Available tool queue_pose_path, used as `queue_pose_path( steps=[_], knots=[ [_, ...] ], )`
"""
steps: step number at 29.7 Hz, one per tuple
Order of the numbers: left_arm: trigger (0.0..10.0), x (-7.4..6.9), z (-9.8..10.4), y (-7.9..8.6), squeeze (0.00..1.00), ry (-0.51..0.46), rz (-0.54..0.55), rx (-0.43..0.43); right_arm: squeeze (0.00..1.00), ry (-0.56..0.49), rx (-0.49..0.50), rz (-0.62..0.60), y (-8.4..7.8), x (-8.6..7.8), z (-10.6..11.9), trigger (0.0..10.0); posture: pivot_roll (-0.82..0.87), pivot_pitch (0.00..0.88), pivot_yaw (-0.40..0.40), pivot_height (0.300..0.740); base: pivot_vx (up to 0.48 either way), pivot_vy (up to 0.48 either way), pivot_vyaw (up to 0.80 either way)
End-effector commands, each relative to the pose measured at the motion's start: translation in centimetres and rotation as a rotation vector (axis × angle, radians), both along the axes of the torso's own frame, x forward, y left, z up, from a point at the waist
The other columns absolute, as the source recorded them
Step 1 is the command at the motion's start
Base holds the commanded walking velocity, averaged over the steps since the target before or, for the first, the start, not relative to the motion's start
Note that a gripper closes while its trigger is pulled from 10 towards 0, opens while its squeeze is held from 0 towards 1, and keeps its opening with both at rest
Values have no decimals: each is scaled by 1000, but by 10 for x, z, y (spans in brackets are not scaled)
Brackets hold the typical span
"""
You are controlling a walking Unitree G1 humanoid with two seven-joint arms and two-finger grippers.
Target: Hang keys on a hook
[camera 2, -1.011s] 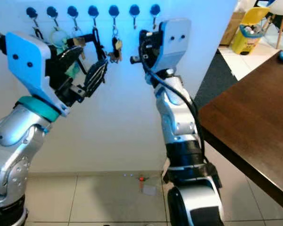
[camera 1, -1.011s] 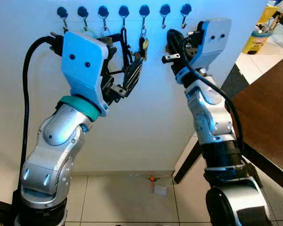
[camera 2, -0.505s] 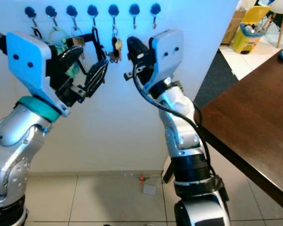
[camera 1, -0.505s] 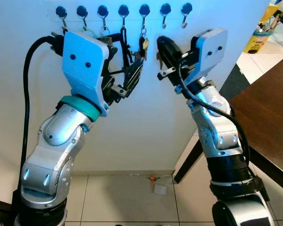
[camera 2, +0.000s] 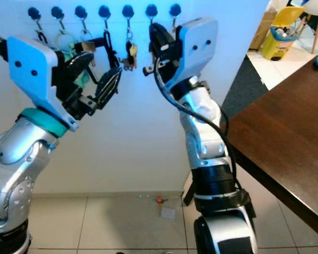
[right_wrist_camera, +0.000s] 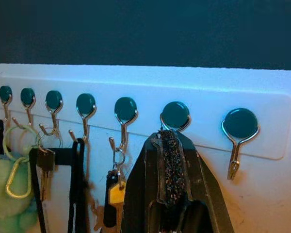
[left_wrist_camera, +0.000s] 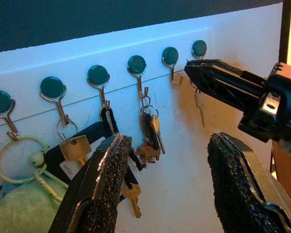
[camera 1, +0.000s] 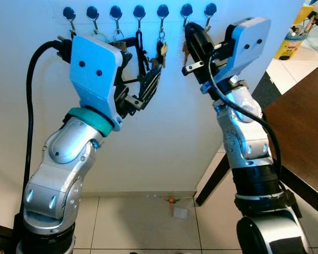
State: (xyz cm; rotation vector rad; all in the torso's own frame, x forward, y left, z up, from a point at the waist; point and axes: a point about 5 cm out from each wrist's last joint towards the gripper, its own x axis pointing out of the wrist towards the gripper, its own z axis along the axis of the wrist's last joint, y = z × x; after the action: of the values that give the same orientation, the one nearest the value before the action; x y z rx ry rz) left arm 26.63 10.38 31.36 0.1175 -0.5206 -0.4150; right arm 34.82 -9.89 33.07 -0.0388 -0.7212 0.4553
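A row of seven hooks [camera 1: 139, 11] with round dark heads runs along a white strip on the wall [camera 1: 164, 132]. The right hand [camera 1: 192, 34] is raised against the wall just below the sixth hook [right_wrist_camera: 175, 116] from the robot's left, its two black fingers [right_wrist_camera: 170, 165] pressed together. In the left wrist view a small key [left_wrist_camera: 199, 103] hangs under that hook, right beside the fingers; whether the fingers pinch it I cannot tell.

The left hand [left_wrist_camera: 165, 189] is held up in front of the hooks, a little away from the wall, fingers spread wide with nothing between them.

Other hooks are already loaded: a pale green ring with a fluffy ball [left_wrist_camera: 19, 204] at the robot's left end, a brass key on a ring [left_wrist_camera: 73, 148], a black strap [camera 1: 139, 50], and a bunch of keys [left_wrist_camera: 150, 136] on the fifth hook. The seventh hook [right_wrist_camera: 238, 127] is bare.

A dark wooden bench [camera 1: 302, 127] stands to the right, over a tiled floor [camera 1: 143, 222].
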Motion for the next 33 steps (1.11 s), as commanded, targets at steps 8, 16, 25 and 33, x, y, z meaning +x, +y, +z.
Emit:
queue_pose_path(
  steps=[8, 16, 25, 33],
  knots=[
    [10000, -2, 0, -2, 0, 4, -8, 1, 0, 34, 21, -2, 3, 8, 0, 10000, -38, 107, 110, 740, 0, 0, 0],
    [10000, -2, 0, -2, 0, 5, -9, 0, 0, 46, 25, -9, 2, 13, -1, 10000, -35, 108, 110, 740, 0, 0, 0],
    [10000, -2, 0, -2, 0, 6, -6, -1, 0, 120, 22, -17, 4, 22, -10, 10000, -34, 112, 108, 740, 0, 0, 0],
    [10000, -3, 0, -2, 0, 8, -7, 0, 0, 159, 47, -37, 1, 24, -17, 10000, -35, 115, 111, 740, 0, 0, 0]
  ],
)
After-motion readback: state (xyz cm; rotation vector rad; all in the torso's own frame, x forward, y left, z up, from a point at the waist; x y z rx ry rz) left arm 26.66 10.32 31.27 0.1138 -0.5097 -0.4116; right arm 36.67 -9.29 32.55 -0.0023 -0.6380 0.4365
